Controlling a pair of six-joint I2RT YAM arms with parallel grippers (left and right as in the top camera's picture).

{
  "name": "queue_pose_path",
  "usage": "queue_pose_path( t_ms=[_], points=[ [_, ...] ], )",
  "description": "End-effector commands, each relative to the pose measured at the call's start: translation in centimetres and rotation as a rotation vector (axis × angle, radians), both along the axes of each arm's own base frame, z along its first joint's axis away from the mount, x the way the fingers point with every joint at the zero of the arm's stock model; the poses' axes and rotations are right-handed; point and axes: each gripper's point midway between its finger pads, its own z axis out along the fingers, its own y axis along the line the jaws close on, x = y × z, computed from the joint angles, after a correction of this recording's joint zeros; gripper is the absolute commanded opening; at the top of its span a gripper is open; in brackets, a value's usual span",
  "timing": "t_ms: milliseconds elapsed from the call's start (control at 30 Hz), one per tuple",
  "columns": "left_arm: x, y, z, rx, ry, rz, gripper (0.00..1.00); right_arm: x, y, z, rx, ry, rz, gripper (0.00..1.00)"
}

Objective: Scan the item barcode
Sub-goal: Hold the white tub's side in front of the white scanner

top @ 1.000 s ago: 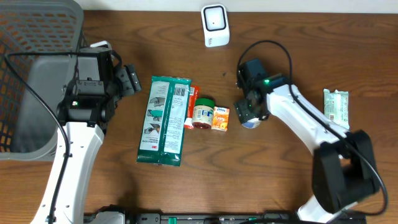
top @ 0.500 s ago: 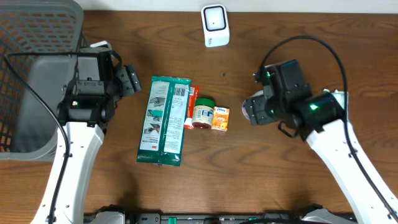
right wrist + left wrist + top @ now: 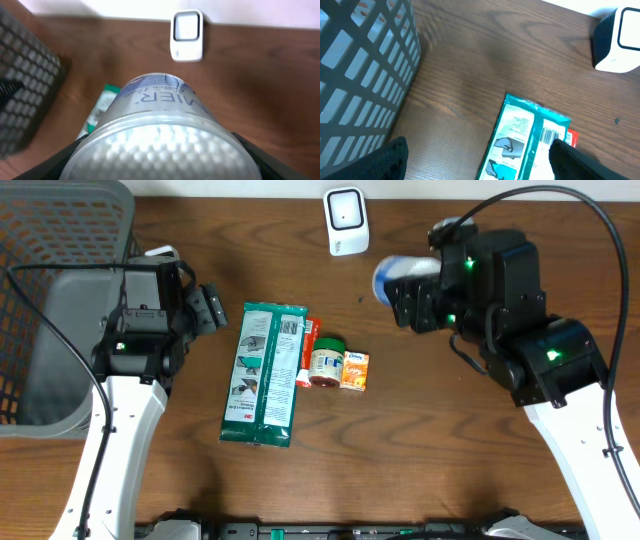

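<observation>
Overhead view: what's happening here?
The right fingers hold a round tub in the air, near the white scanner at the table's far edge. The left fingers are open and empty beside the basket. A green pack, a jar and an orange box lie mid-table.

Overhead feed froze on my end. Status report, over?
Right gripper gripping round tub, aloft just short of scanner. Left gripper wide, holding nothing. Nothing between tub and scanner.

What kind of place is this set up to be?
Likely a mock shop checkout: a white box-shaped barcode scanner, a grey plastic mesh basket, and packaged goods like the flat green packet.
</observation>
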Motion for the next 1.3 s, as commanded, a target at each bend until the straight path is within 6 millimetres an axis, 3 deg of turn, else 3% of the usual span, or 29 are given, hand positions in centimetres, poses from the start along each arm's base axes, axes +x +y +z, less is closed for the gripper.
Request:
queue_pose_path(
  t_ms=[0, 167, 433, 633, 933, 1267],
  points=[
    [-0.1, 0.3, 0.2, 0.005, -0.007, 0.015, 0.86, 1.0, 0.7, 1.6, 0.07, -0.044, -0.021, 0.01],
    [-0.1, 0.3, 0.2, 0.005, -0.007, 0.015, 0.86, 3.8, 3.4, 3.3, 0.102, -0.172, 0.021, 0.01],
    [-0.1, 0.3, 0.2, 0.005, -0.007, 0.015, 0.86, 6.8, 4.5, 6.2, 0.05, -0.388, -0.094, 0.01],
    [-0.1, 0.3, 0.2, 0.005, -0.007, 0.015, 0.86, 9.4, 6.2, 7.1, 0.085, -0.491, -0.113, 0.01],
    [-0.1, 0.3, 0.2, 0.005, -0.007, 0.015, 0.86, 16.3, 8.2, 4.1, 0.094, -0.628, -0.134, 0.01],
    [-0.1, 0.3, 0.2, 0.005, -0.007, 0.015, 0.86, 23.3, 6.8, -3.2, 0.098, -0.7, -0.209, 0.01]
  ],
)
